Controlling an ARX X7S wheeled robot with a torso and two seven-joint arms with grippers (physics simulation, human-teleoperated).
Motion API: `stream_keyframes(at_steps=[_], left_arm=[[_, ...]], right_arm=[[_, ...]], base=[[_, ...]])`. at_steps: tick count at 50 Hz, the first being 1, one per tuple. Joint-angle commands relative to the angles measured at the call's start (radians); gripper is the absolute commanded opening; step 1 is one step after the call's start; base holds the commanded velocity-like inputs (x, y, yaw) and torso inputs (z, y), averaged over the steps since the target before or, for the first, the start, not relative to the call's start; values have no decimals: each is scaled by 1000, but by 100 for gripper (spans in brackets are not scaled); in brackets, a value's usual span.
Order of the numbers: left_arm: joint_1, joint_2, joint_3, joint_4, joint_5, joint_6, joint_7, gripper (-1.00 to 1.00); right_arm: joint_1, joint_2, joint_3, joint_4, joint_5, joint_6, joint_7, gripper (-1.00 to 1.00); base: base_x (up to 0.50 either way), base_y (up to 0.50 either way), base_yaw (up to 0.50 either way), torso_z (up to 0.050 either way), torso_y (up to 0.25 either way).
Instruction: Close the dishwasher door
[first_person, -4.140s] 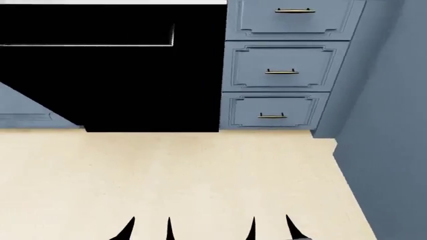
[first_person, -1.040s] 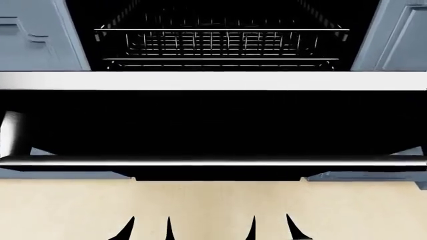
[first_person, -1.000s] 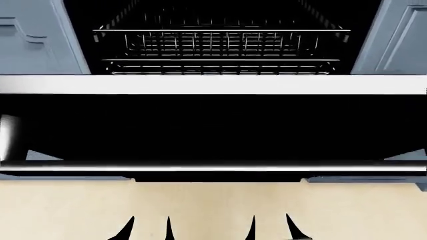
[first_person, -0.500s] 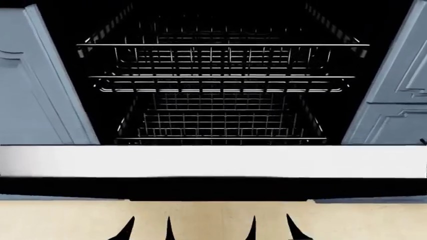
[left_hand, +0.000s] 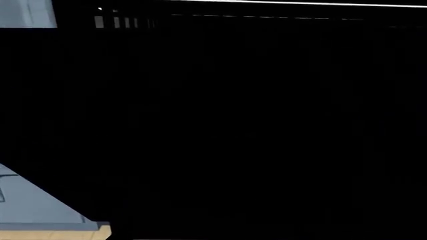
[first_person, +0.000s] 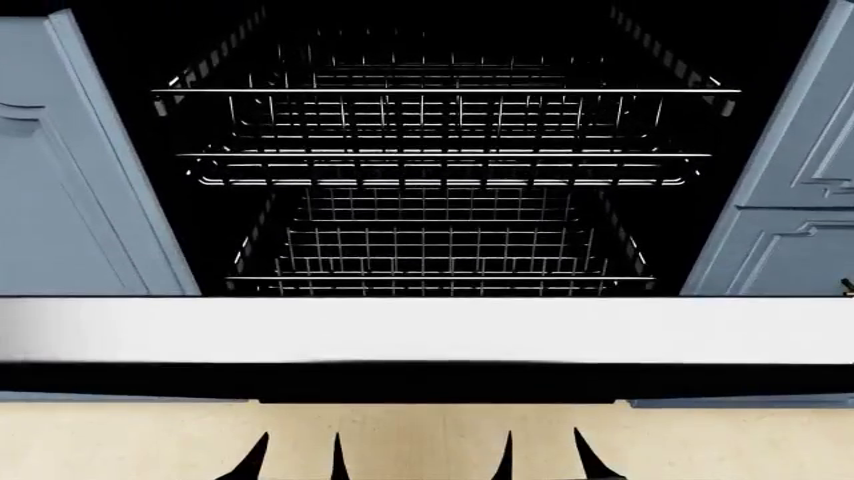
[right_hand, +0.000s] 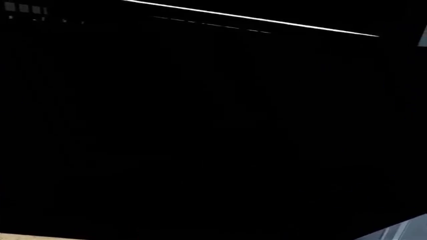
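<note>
The dishwasher door (first_person: 427, 332) hangs open towards me in the head view. Its silver edge strip spans the full width, with a thin band of glossy black panel below it. The bar handle is out of view. My left gripper (first_person: 296, 462) and right gripper (first_person: 543, 460) show only as dark fingertips at the bottom edge, over the floor, just short of the door. Each pair of tips stands apart, empty. The black door panel fills the left wrist view (left_hand: 253, 125) and the right wrist view (right_hand: 213, 125); no fingers can be made out there.
Two wire dish racks, upper (first_person: 441, 130) and lower (first_person: 441, 250), sit inside the dark dishwasher cavity behind the door. Blue-grey cabinet fronts flank it at left (first_person: 67, 180) and right (first_person: 801, 180). Beige floor (first_person: 427, 440) lies under the grippers.
The view has shifted: the door's silver strip dropped lower in the picture, the bar handle left the view and the racks came into full view. The fingertips keep their place.
</note>
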Motion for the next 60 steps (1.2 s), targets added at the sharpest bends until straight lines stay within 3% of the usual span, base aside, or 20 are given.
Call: stream_keyframes(at_steps=[1, 60], left_arm=[[-1, -4, 17, 0, 15, 5, -34, 100], [-147, -12, 107, 0, 3, -23, -145, 100]], right_arm=[[3, -2, 8, 0, -1, 6, 3, 100], [128, 9, 40, 0, 14, 31, -14, 100]], base=[[0, 0, 0, 0, 0], [0, 0, 0, 0, 0]])
